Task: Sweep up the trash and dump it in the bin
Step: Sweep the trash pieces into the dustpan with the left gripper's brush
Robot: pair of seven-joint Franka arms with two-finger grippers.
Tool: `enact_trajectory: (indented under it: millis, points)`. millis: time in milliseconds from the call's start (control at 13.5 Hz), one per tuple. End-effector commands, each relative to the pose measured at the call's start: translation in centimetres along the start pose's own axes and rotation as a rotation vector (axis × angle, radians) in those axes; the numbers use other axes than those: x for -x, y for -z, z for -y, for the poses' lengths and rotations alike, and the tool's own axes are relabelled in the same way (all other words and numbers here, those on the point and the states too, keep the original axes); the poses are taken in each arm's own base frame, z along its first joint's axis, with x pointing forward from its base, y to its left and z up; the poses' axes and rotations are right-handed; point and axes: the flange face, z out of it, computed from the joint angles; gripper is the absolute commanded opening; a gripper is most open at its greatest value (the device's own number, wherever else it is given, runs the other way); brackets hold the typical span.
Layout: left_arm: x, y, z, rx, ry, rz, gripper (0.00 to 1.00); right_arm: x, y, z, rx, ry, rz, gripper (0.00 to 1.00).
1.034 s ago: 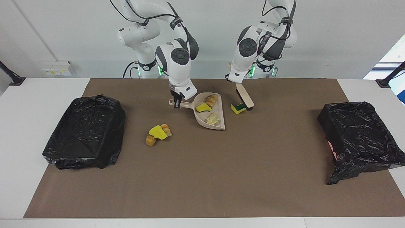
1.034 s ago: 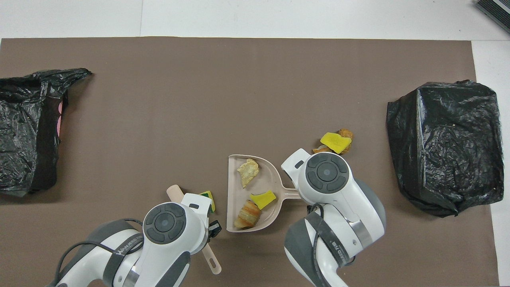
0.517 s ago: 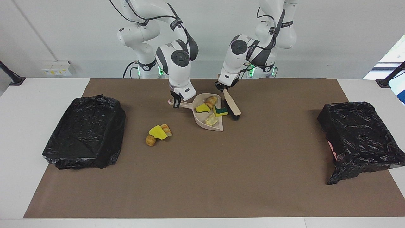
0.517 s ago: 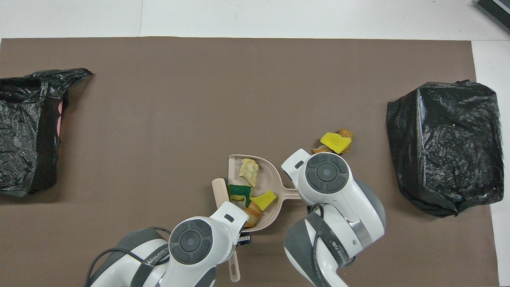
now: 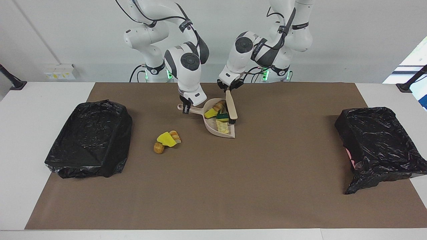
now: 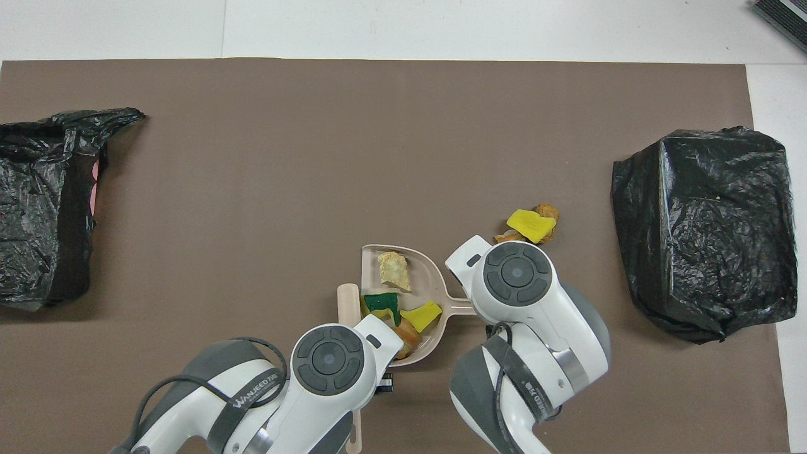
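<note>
Beige plastic is what you're holding on both sides: your left gripper [image 5: 229, 87], in the upper middle of the facing view, is clenched on the handle of the brush [image 5: 231, 110], whose long axis runs from the gripper down the frame, leaning a little, with the black bristle head at the open edge of the dustpan [image 5: 230, 134]. Your right gripper [image 5: 185, 108], just beside it in that frame, is closed on the dustpan's handle; the handle points toward the right arm's end of the table and the pan's straight open mouth faces the left arm's end. Inside the pan you have part of the trash [image 5: 221, 117]: a tan bread-like lump, a yellow sponge piece, a green-backed sponge and a pale crumbly chunk. Lower in the frame, three more scraps [image 5: 166, 140] lie clustered on the brown mat [image 5: 213, 186]. At mid-height near the frame's two side edges sit two bins lined with black bags [image 5: 90, 138] [image 5: 378, 146].
</note>
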Motion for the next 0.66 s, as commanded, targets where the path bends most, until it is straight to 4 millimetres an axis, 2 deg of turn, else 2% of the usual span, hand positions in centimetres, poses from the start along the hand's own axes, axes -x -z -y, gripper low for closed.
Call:
enact_trajectory:
  millis: [0,74,369,443,591]
  points:
    - [-0.5,1.1,1.1,-0.055,-0.015,-0.005,0.00,0.5,0.2,0.2,0.012,-0.024,-0.017,0.00]
    - [-0.8,1.8,1.5,-0.050,-0.009,-0.028,0.00,0.6,0.1,0.2,0.010,-0.022,-0.016,0.00]
    - [-0.4,2.1,1.7,-0.060,-0.007,-0.020,0.00,1.6,0.6,-1.1,-0.010,-0.079,-0.074,0.00]
    - [-0.1,2.8,2.0,-0.050,-0.001,-0.030,0.00,2.3,1.2,-1.6,-0.010,-0.091,-0.096,0.00]
    - [0.6,2.5,2.0,-0.041,0.056,-0.046,0.00,4.6,2.9,-2.8,-0.008,-0.114,-0.148,0.00]
